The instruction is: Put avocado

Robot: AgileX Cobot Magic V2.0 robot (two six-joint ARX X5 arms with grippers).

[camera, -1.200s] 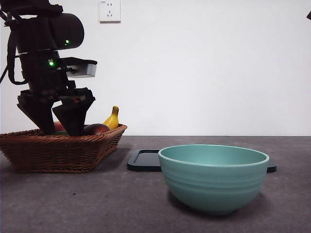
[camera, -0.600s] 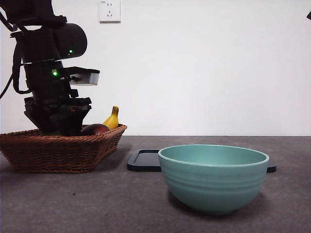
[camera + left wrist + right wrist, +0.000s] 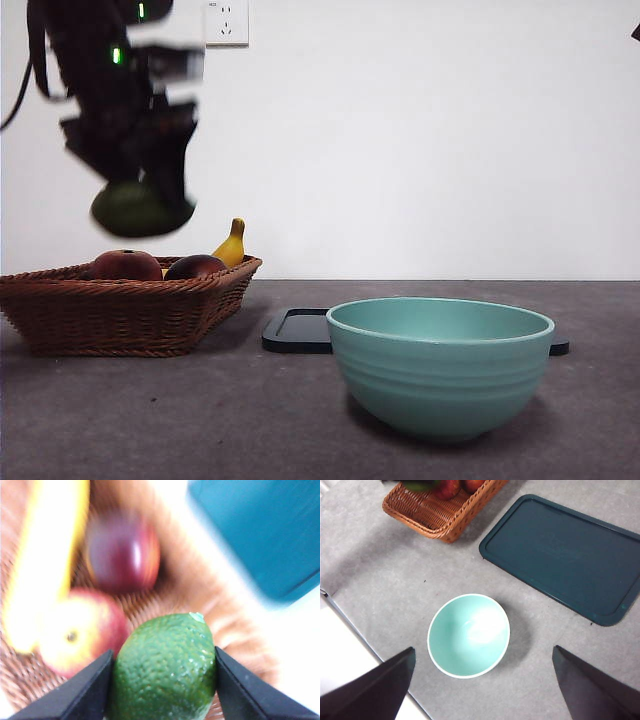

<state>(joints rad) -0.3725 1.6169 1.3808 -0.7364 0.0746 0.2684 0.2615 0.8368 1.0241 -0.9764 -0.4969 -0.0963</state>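
One avocado [image 3: 140, 209] hangs in the air above the wicker basket [image 3: 120, 310], pinched in the left claw [image 3: 162, 680].

Both black jaws of that claw press against the fruit's sides, so it is closed on the avocado, clear of the basket rim and directly over the fruit left inside. In the basket lie a red-orange peach [image 3: 125, 265], a dark maroon fruit [image 3: 196, 266] and a yellow banana [image 3: 231, 245] whose tip pokes up at the far edge. On the grey tabletop [image 3: 200, 420] a teal bowl [image 3: 438, 362] stands nearest, well apart from the basket, with a flat dark tray [image 3: 300, 330] lying between and behind them. The right claw [image 3: 482, 690] waits off to the right of the bowl, its jaws spread wide and holding nothing.
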